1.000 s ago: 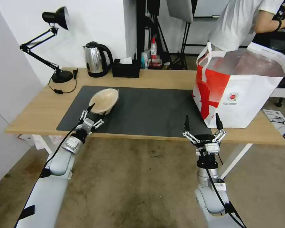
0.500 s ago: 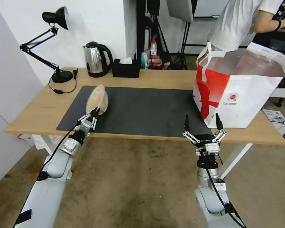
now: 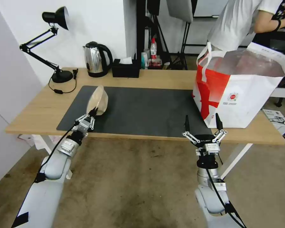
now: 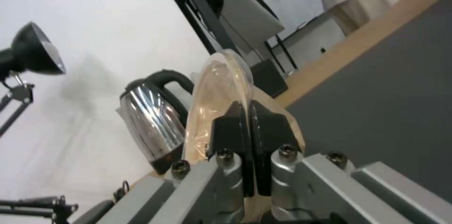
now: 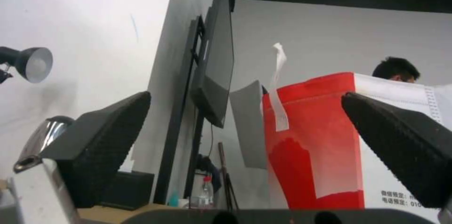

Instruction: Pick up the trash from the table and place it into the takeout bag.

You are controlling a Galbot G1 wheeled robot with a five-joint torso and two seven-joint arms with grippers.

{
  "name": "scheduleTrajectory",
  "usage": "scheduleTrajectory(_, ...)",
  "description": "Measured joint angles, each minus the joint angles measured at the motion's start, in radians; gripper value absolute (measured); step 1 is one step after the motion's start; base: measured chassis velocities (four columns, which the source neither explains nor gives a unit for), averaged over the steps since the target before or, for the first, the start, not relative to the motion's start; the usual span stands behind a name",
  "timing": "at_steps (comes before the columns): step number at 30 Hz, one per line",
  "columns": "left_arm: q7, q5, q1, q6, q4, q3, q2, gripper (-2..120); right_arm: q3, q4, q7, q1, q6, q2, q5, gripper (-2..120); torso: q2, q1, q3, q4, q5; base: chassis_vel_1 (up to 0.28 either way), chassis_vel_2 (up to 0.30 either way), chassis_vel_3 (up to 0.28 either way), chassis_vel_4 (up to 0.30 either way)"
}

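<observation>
The beige paper-like bowl (image 3: 97,99) stands on edge over the left part of the dark grey mat (image 3: 142,109), its rim pinched by my left gripper (image 3: 93,111), which is shut on it. In the left wrist view the black fingertips (image 4: 238,125) clamp the bowl's (image 4: 219,93) thin wall. The red-and-white takeout bag (image 3: 240,87) stands open at the table's (image 3: 38,110) right end, foil lining showing. My right gripper (image 3: 201,122) hangs open just in front of the table edge, below the bag (image 5: 310,146), holding nothing.
A steel kettle (image 3: 96,59), a black tissue box (image 3: 126,69) and a black desk lamp (image 3: 55,47) line the table's back edge. A person in a white shirt stands behind the bag. Brown floor lies under both arms.
The left gripper closed on the bowl's rim and tipped the bowl from lying open to standing on edge, drawing back slightly toward the table front. The right arm has not moved.
</observation>
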Motion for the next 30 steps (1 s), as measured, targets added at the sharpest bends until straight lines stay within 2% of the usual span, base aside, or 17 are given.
scheduleTrajectory(12, -0.029, -0.071, -0.066, 0.006, -0.065, 0.061, 0.072, 0, 0.0, 0.0, 0.0, 0.0, 0.0, 0.0, 0.0, 100, 0.0, 0.0, 0.0, 0.0, 0.0001, 0.0, 0.0, 0.0, 0.0)
scheduleTrajectory(19, -0.046, -0.107, -0.164, 0.019, -0.068, 0.118, 0.123, 0, 0.0, 0.0, 0.0, 0.0, 0.0, 0.0, 0.0, 100, 0.0, 0.0, 0.0, -0.0001, 0.0001, 0.0, 0.0, 0.0, 0.0)
scheduleTrajectory(30, -0.048, -0.132, -0.24, 0.034, -0.071, 0.164, 0.148, 0, 0.0, 0.0, 0.0, 0.0, 0.0, 0.0, 0.0, 100, 0.0, 0.0, 0.0, -0.0001, 0.0001, 0.0, 0.0, 0.0, 0.0)
